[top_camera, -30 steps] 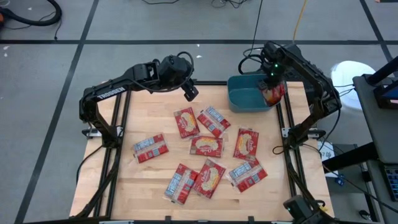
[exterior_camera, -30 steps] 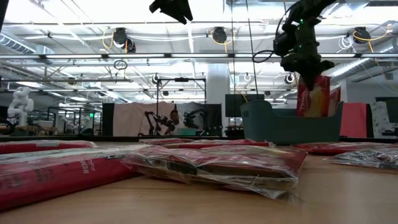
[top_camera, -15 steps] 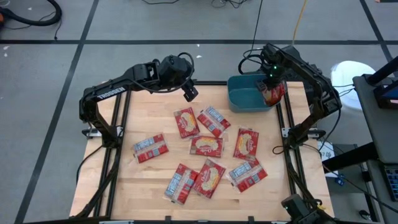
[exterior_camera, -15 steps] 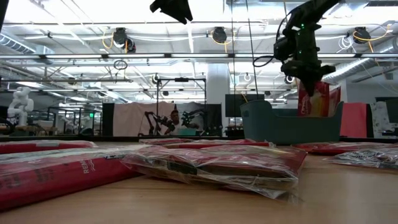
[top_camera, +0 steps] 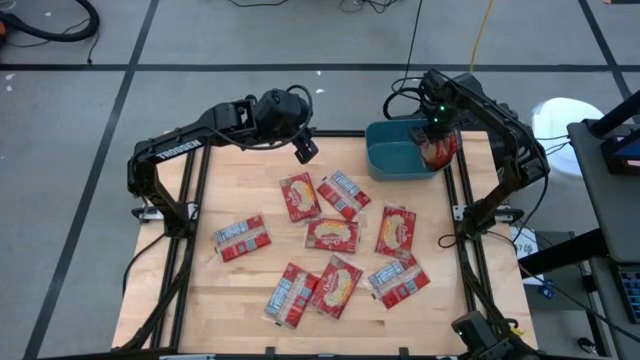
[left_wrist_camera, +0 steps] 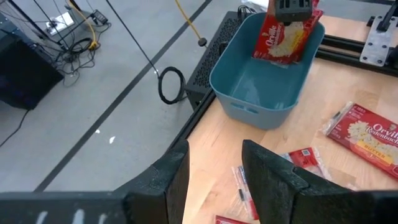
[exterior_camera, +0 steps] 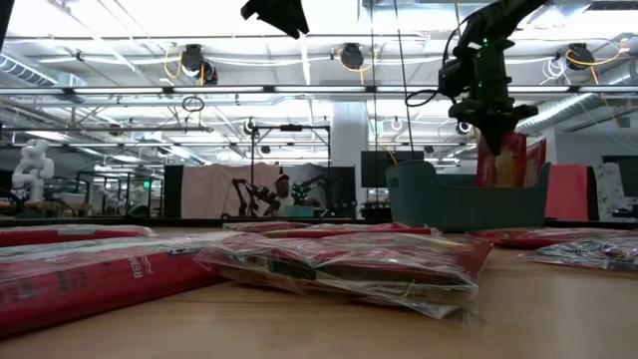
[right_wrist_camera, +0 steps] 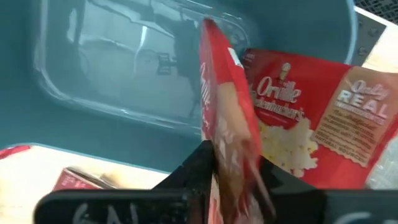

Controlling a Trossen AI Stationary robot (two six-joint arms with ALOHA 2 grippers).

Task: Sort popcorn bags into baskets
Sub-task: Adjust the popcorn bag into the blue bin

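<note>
My right gripper (top_camera: pixel 437 138) hangs over the right end of the teal basket (top_camera: pixel 395 160) at the table's far right, shut on a red popcorn bag (right_wrist_camera: pixel 227 124) that stands upright inside it. A second bag (right_wrist_camera: pixel 311 118) leans against the basket's right wall beside it. Several more popcorn bags (top_camera: pixel 332 235) lie flat on the wooden table. My left gripper (top_camera: pixel 307 150) waits open and high above the table's far left-centre, with nothing between its fingers (left_wrist_camera: pixel 273 180). My right gripper pinches the bag's top end (right_wrist_camera: pixel 231 155) between its two fingers, one on each flat face. The fingers come from above, pointing down. The bag (exterior_camera: pixel 501 160) hangs upright below them with its lower part inside the basket; the wall hides whether it touches the floor.
The basket's left half (left_wrist_camera: pixel 261 81) holds nothing. The loose bags fill the table's middle and near part, one apart at the left (top_camera: pixel 242 238). Black frame rails (top_camera: pixel 462 230) run along the table's left and right sides.
My right gripper has tipped a little and the bag in it has sunk slightly deeper into the basket, staying upright.
</note>
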